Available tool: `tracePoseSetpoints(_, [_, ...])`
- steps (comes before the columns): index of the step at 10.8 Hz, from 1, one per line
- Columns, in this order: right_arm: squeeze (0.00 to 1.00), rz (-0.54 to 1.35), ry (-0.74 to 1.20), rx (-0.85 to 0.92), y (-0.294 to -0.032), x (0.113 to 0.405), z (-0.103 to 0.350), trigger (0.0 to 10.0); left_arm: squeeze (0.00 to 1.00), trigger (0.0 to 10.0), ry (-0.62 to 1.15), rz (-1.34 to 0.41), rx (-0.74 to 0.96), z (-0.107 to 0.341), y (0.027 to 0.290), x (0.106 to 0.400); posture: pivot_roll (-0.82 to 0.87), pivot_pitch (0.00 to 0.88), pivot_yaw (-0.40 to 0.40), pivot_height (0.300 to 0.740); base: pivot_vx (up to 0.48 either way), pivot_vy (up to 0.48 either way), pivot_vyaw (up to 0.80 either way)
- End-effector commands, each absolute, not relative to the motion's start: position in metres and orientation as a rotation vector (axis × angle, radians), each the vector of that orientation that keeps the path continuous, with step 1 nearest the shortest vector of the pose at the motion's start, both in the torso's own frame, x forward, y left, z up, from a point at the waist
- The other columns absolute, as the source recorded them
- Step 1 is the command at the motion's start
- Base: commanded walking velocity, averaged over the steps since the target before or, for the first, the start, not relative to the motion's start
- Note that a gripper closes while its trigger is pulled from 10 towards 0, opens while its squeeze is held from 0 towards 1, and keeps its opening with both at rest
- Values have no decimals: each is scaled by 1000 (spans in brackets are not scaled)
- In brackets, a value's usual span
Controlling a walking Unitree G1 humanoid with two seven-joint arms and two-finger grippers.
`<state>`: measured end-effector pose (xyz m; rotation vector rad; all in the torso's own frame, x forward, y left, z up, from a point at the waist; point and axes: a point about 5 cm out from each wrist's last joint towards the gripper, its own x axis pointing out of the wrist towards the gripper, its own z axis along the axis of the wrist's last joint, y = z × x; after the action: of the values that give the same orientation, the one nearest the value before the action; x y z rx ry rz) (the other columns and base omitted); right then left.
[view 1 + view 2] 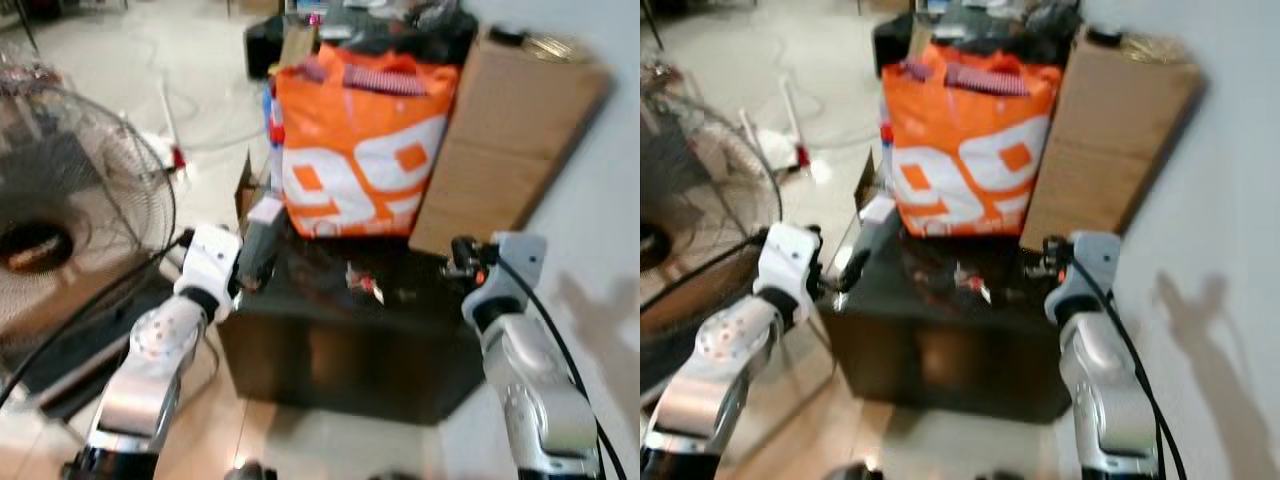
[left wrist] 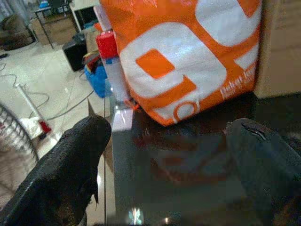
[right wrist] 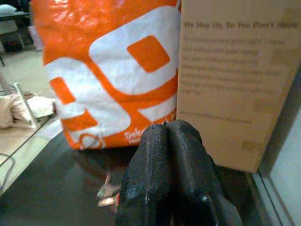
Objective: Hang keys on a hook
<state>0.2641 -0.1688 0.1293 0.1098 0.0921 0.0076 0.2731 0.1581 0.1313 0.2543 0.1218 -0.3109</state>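
Item: keys, lying on dark glossy table just before orange bag (not yet picked up, no hook visible). Left gripper spread wide over table's near-left edge, presumably poised to reach; right gripper pressed together, empty, aimed towards box and bag, keys off to its left

Ahead of both grippers stands an orange bag of glossy woven plastic printed in white, its sheen crinkled, beside a matt brown cardboard box with faint print. Under the left gripper, whose fingers look like rough, grainy black rubber, the dark table top is smooth and glossy enough to mirror the bag. Off to that arm's outer side is a wire metal fan grille over pale shiny floor tiles.
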Motion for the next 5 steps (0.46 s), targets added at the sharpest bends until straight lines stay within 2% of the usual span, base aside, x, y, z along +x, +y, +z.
tracePoseSetpoints(1, [0,-2,85,110,-171,264,132,10000,0,10000,118,-311,259,133,158,274,-46,0,6,740,-266,0,0])
tracePoseSetpoints(5, [0,2,90,106,-171,267,132,10000,0,10000,114,-308,257,133,156,274,-41,0,-7,740,-267,0,0])
